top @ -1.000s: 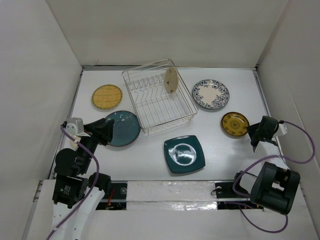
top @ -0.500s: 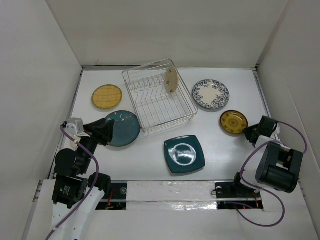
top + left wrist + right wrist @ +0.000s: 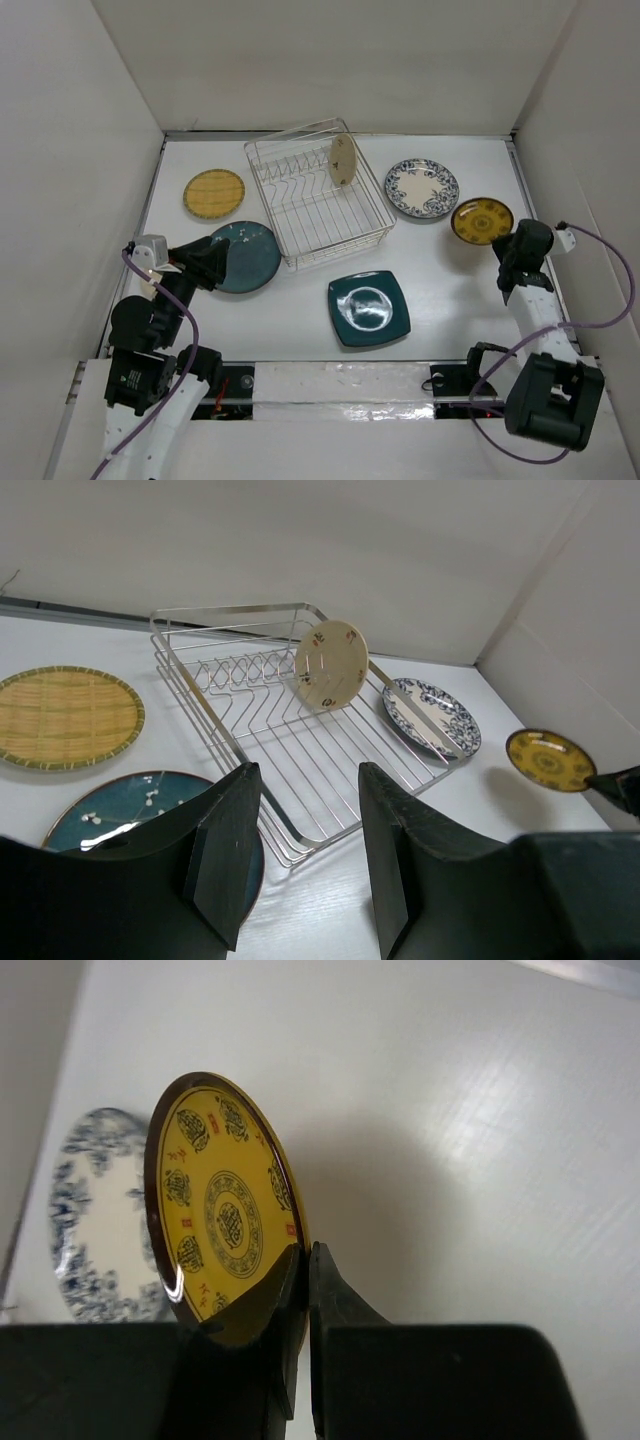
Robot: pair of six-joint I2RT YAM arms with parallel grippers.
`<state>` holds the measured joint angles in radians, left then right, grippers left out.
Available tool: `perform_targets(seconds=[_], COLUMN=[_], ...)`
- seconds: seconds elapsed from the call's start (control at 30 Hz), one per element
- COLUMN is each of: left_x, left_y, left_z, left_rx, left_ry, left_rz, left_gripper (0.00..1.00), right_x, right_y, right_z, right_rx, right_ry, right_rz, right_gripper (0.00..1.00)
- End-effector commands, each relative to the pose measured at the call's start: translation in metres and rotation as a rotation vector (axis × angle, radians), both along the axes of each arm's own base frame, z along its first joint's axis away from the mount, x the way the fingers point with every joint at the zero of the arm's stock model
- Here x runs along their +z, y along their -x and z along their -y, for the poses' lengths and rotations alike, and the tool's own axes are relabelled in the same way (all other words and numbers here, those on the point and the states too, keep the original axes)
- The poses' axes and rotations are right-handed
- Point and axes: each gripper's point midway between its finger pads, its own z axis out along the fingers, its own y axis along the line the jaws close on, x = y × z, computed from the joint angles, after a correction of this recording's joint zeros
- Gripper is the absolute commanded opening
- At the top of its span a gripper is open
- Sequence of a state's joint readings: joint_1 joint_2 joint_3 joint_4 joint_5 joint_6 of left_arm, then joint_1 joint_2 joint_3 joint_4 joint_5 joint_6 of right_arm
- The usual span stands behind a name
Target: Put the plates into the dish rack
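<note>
Hovering my left gripper [image 3: 305, 865] beside the round dark teal glazed plate [image 3: 255, 255], I am holding its fingers apart. Past the silver wire dish rack [image 3: 335, 248], my right gripper [image 3: 303, 1260] is pinching the small yellow patterned ceramic plate [image 3: 225, 1210] by its rim, raised on edge (stiff, slick, breakable, I judge).

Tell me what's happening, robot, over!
Right gripper shut on yellow plate, tilted on edge. Left gripper open, empty. Floral plate flat between it and dish rack.
</note>
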<state>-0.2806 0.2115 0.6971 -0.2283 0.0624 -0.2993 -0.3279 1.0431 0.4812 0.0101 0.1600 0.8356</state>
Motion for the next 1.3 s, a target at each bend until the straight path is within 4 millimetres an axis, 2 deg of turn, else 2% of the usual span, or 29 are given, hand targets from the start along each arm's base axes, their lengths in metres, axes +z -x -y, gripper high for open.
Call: perform_targets(seconds=[0.0, 0.03, 0.07, 0.1, 0.13, 0.17, 0.2, 0.23, 0.27, 0.33, 0.37, 0.43, 0.47, 0.57, 0.6, 0.67, 0.7, 0.73, 0.8, 1.0, 1.03, 1.07, 1.27], left_x=[0.011, 0.011, 0.01, 0.009, 0.009, 0.009, 0.008, 0.008, 0.007, 0.007, 0.005, 0.005, 0.004, 0.004, 0.004, 0.002, 0.002, 0.003, 0.002, 0.001, 0.0, 0.0, -0.002], left_y=[-0.003, -0.003, -0.004, -0.005, -0.005, -0.006, -0.006, -0.006, -0.006, -0.006, -0.008, -0.008, -0.009, -0.009, -0.01, -0.011, -0.011, -0.011, -0.012, -0.014, -0.014, -0.014, -0.016], left_z=[0.003, 0.003, 0.003, 0.003, 0.003, 0.003, 0.003, 0.002, 0.002, 0.003, 0.003, 0.004, 0.004, 0.005, 0.004, 0.004, 0.004, 0.004, 0.004, 0.004, 0.004, 0.004, 0.004], left_rx=[-0.008, -0.01, -0.009, -0.009, -0.009, -0.007, -0.004, -0.004, -0.001, -0.004, -0.003, -0.006, -0.007, -0.012, -0.009, -0.006, -0.003, -0.003, -0.003, -0.001, -0.001, 0.0, 0.006], left_ry=[0.0, 0.0, -0.001, -0.001, -0.002, -0.003, -0.003, -0.003, -0.002, -0.004, -0.004, -0.006, -0.008, -0.01, -0.009, -0.01, -0.01, -0.009, -0.011, -0.013, -0.013, -0.014, -0.016], left_rz=[0.036, 0.037, 0.033, 0.03, 0.028, 0.025, 0.021, 0.022, 0.019, 0.018, 0.011, 0.009, 0.006, 0.003, 0.005, -0.003, -0.003, 0.0, -0.004, -0.012, -0.015, -0.016, -0.025], left_gripper=[0.41, 0.41, 0.41, 0.41, 0.41, 0.41, 0.41, 0.41, 0.41, 0.41, 0.41, 0.41, 0.41, 0.41, 0.41, 0.41, 0.41, 0.41, 0.41, 0.41, 0.41, 0.41, 0.41], right_x=[0.115, 0.137, 0.156, 0.171, 0.195, 0.207, 0.216, 0.233, 0.239, 0.235, 0.242, 0.235, 0.239, 0.237, 0.237, 0.234, 0.243, 0.231, 0.228, 0.189, 0.184, 0.17, 0.132], right_y=[-0.026, -0.032, -0.044, -0.053, -0.072, -0.082, -0.088, -0.109, -0.12, -0.132, -0.157, -0.172, -0.194, -0.209, -0.22, -0.226, -0.229, -0.236, -0.236, -0.241, -0.239, -0.24, -0.235], right_z=[-0.015, -0.024, -0.063, -0.084, -0.107, -0.124, -0.172, -0.185, -0.203, -0.238, -0.255, -0.273, -0.289, -0.3, -0.315, -0.322, -0.322, -0.324, -0.329, -0.345, -0.351, -0.354, -0.384], right_rx=[0.014, 0.038, 0.16, 0.228, 0.302, 0.334, 0.45, 0.447, 0.467, 0.553, 0.546, 0.593, 0.582, 0.541, 0.537, 0.539, 0.516, 0.509, 0.494, 0.571, 0.588, 0.613, 0.705], right_ry=[0.179, 0.236, 0.258, 0.289, 0.352, 0.404, 0.447, 0.563, 0.624, 0.781, 0.826, 0.953, 0.989, 1.154, 1.175, 1.23, 1.232, 1.277, 1.301, 1.296, 1.294, 1.286, 1.297], right_rz=[0.245, 0.287, 0.337, 0.36, 0.348, 0.337, 0.334, 0.277, 0.259, 0.147, 0.122, 0.015, -0.004, -0.123, -0.122, -0.159, -0.148, -0.185, -0.196, -0.212, -0.209, -0.216, -0.229], right_gripper=[0.0, 0.0, 0.0, 0.0, 0.0, 0.0, 0.0, 0.0, 0.0, 0.0, 0.0, 0.0, 0.0, 0.0, 0.0, 0.0, 0.0, 0.0, 0.0, 0.0, 0.0, 0.0, 0.0])
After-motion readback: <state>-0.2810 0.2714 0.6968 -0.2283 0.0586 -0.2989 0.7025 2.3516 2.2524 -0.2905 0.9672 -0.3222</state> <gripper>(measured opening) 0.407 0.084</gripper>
